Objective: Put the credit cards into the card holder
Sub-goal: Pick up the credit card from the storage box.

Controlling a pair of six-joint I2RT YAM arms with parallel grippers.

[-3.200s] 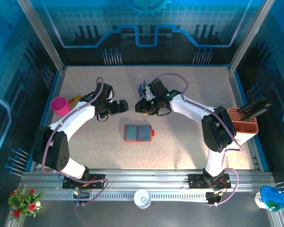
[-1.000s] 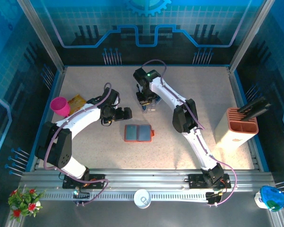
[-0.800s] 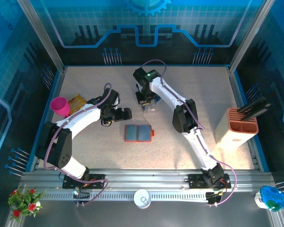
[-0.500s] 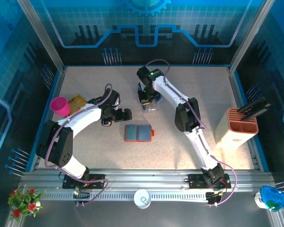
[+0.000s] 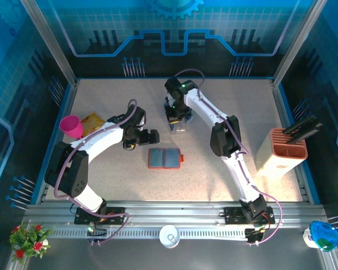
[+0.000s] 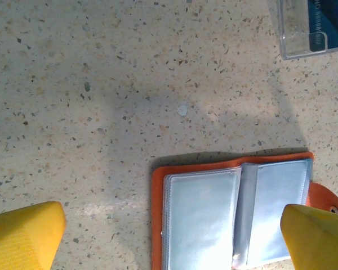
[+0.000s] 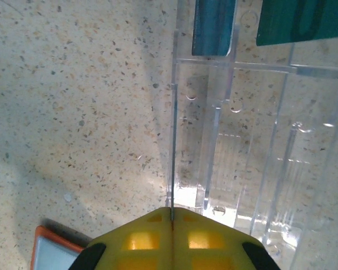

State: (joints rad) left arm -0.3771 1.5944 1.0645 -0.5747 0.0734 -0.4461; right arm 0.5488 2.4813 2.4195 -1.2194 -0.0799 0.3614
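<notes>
Now, left gripper (image 5: pixel 154 136) spread wide over card holder (image 6: pixel 203 208), right gripper (image 7: pixel 172 214) clenched at clear rack (image 7: pixel 253 169)

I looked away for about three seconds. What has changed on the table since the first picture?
The right arm swung its elbow in and stretched out; the right gripper now stands shut at the clear rack. The left gripper moved toward the card holder, open. Card holder and pink cup stayed put.
</notes>
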